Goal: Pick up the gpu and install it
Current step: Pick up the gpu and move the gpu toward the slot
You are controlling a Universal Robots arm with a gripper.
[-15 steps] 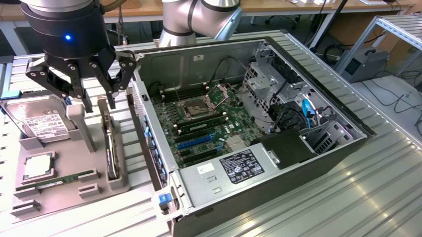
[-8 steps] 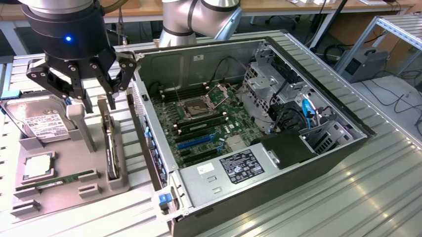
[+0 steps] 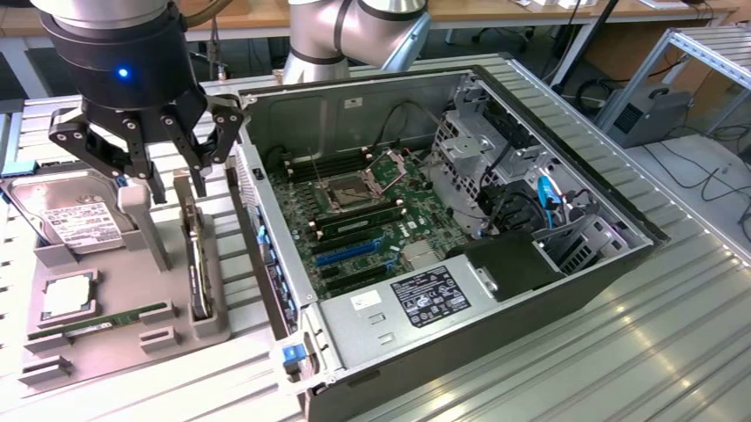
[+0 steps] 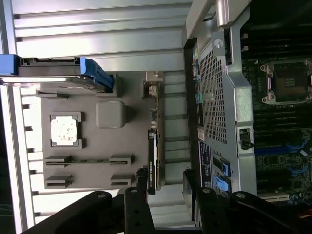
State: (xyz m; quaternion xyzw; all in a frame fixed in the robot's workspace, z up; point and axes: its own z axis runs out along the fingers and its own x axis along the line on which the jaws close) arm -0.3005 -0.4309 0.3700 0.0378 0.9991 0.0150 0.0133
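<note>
Chassis (image 3: 352,110), open at the middle and right of the exterior frame, is sitting beside the grey parts tray (image 3: 135,286) at lower left. We are seeing the gpu (image 3: 200,264) standing on edge along the tray's chassis-side edge, its long axis running from upper to lower frame, parallel to the chassis wall. We are hovering the gripper (image 3: 168,180) just above the card's upper-frame end, jaws part open and gripping nothing.

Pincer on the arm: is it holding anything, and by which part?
Nothing is held. The pincer hangs open over the gpu, which stands on edge in the grey tray.
</note>
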